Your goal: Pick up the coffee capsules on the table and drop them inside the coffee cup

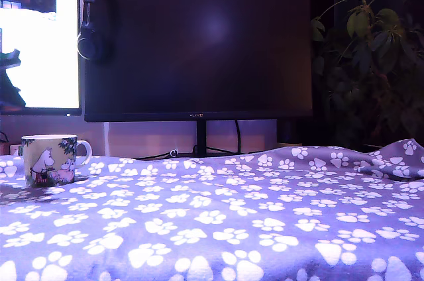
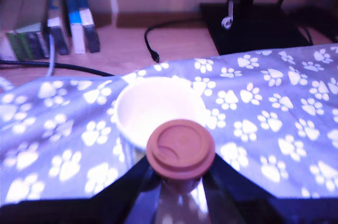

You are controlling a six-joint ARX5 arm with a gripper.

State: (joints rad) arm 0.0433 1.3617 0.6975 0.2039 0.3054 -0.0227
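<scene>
Item: coffee capsule (image 2: 180,150), reddish-brown, round flanged lid facing the wrist view. Location: clenched in the end effector (image 2: 178,182), held over the near rim of the coffee cup (image 2: 158,109), whose white interior looks empty.

Item: coffee cup (image 1: 52,159). Location: on the desk (image 1: 218,221), at the exterior view's left, handle toward that view's right. Print: white cartoon figure, green leaves, pink ground.

Handling, judged: capsule light, thin-walled, probably dentable, smooth; best held on the body under the flange, as now. Cup ceramic, stiff, breakable, and could tip if knocked.

Writing: small logo on the monitor (image 1: 199,49) bezel, too small to read. None legible on capsule or cup.
</scene>
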